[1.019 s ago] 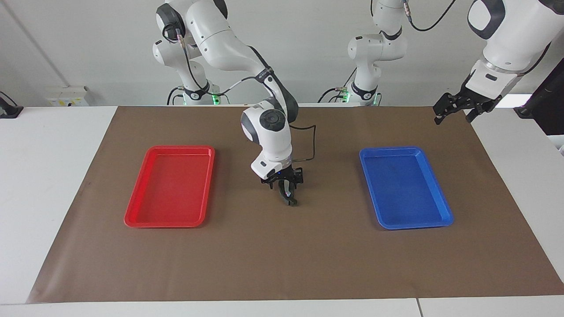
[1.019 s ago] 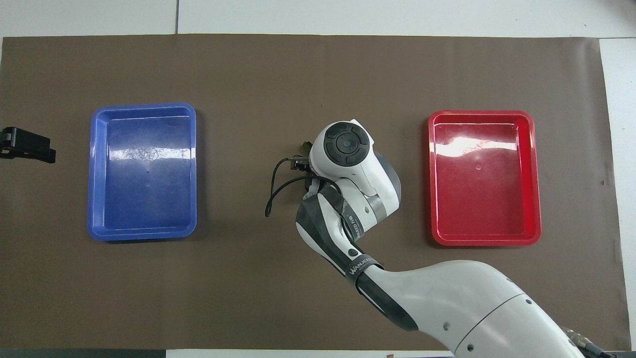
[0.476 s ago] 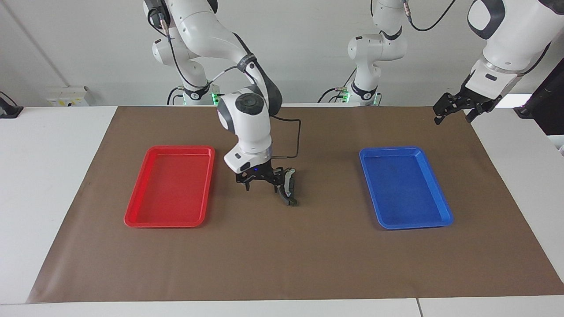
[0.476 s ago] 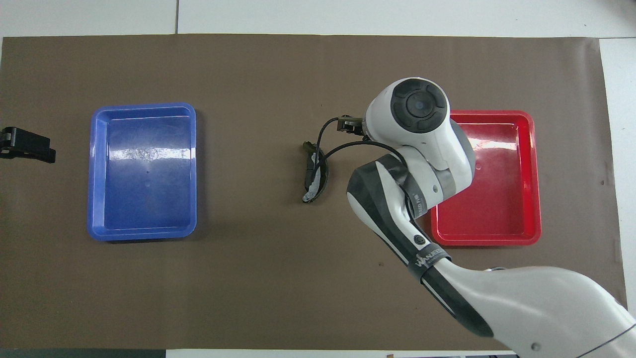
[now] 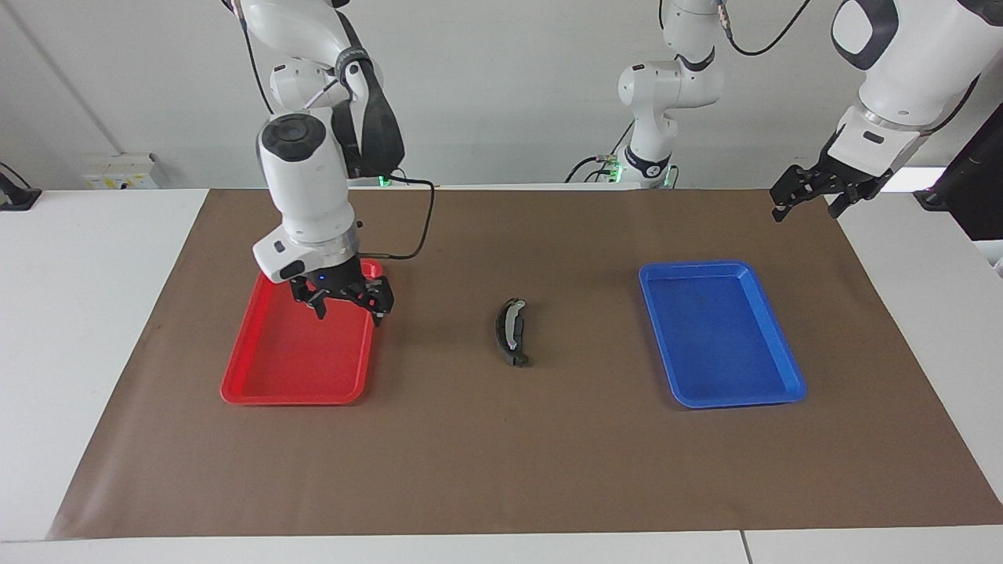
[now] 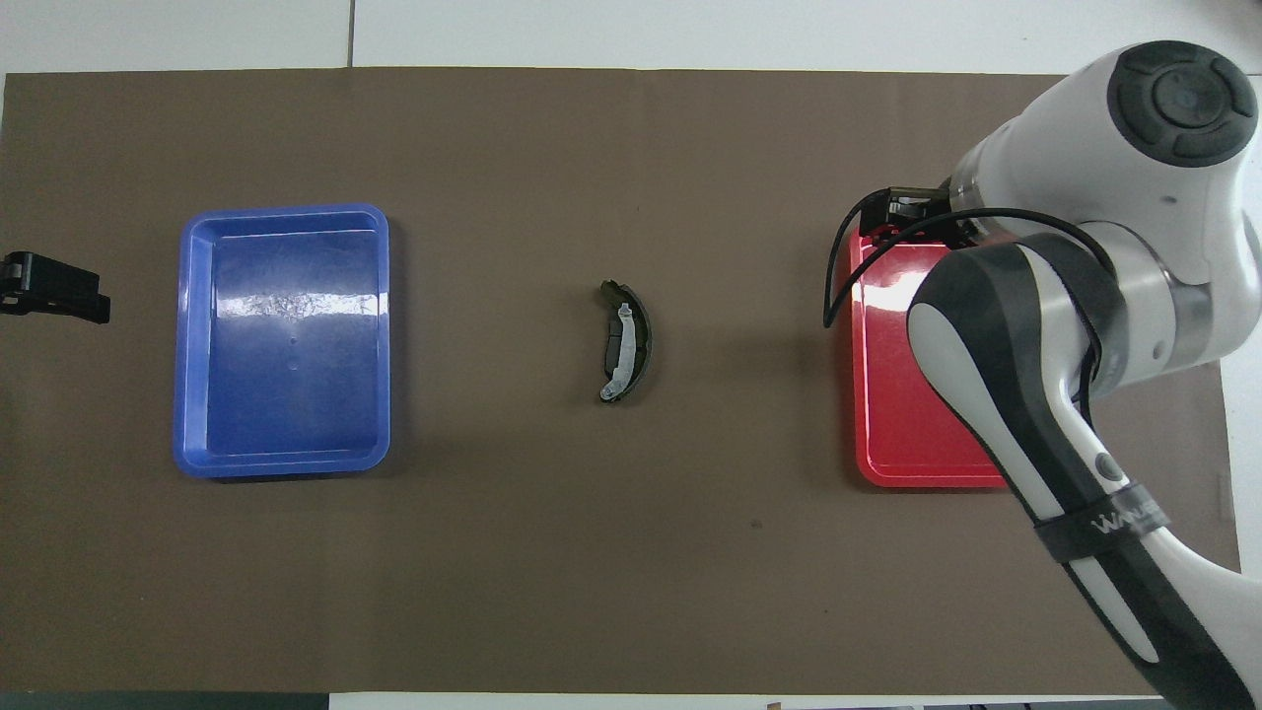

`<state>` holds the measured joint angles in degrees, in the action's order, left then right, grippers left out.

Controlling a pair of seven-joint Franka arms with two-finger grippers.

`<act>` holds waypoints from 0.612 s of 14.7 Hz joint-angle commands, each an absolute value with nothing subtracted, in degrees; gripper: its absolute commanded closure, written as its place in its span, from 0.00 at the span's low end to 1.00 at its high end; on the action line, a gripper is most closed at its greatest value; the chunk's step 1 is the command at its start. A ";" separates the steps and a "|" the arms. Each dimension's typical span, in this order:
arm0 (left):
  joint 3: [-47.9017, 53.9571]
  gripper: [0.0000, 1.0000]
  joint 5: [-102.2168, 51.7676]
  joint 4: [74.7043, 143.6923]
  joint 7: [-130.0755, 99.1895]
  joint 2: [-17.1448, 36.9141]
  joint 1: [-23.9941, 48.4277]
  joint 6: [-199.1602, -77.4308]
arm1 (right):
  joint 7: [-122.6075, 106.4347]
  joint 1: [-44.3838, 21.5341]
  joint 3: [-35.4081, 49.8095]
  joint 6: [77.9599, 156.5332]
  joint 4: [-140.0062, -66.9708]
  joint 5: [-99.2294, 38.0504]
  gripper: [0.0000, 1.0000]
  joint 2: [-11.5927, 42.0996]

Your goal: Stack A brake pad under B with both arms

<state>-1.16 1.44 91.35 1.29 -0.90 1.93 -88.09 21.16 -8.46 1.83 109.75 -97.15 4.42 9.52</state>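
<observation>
Overhead view: B (image 6: 625, 341) lies mid-bench; right gripper (image 5: 346, 298) spread, empty, over red tray (image 5: 258, 384); left gripper (image 5: 815, 190) spread, idle.

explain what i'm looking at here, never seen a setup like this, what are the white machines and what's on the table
These are two white robot arms with black two-finger grippers, at a table covered by a brown mat. One picture looks at the robots across the table; the other looks down from above their end, so the sides swap.

On the mat lie a red tray, a blue tray and, between them, a curved dark brake piece with a silvery strip. A short pad may lie under it; that cannot be told.

The right gripper is open over the red tray and holds nothing. The left gripper waits over the mat's side edge, beside the blue tray, open and empty. The slimmer parts at the wall are the same two arms' bases.
</observation>
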 commanded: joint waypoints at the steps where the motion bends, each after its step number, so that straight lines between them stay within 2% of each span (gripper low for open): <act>1: -1.14 0.01 1.14 90.79 1.85 -0.88 1.58 -87.19 | 17.85 -4.32 2.81 105.83 -99.23 5.27 0.01 5.55; 6: -1.06 0.01 1.14 90.79 1.85 -0.88 1.58 -87.19 | 12.40 1.92 2.90 99.94 -99.23 3.52 0.01 0.54; 9: -1.14 0.01 1.14 90.79 1.85 -0.88 1.58 -87.19 | 12.66 2.20 2.46 97.74 -97.92 3.52 0.01 -2.19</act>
<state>-1.16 1.44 91.35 1.29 -0.90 1.93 -88.09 13.31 1.43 1.83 98.97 -97.44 4.25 0.56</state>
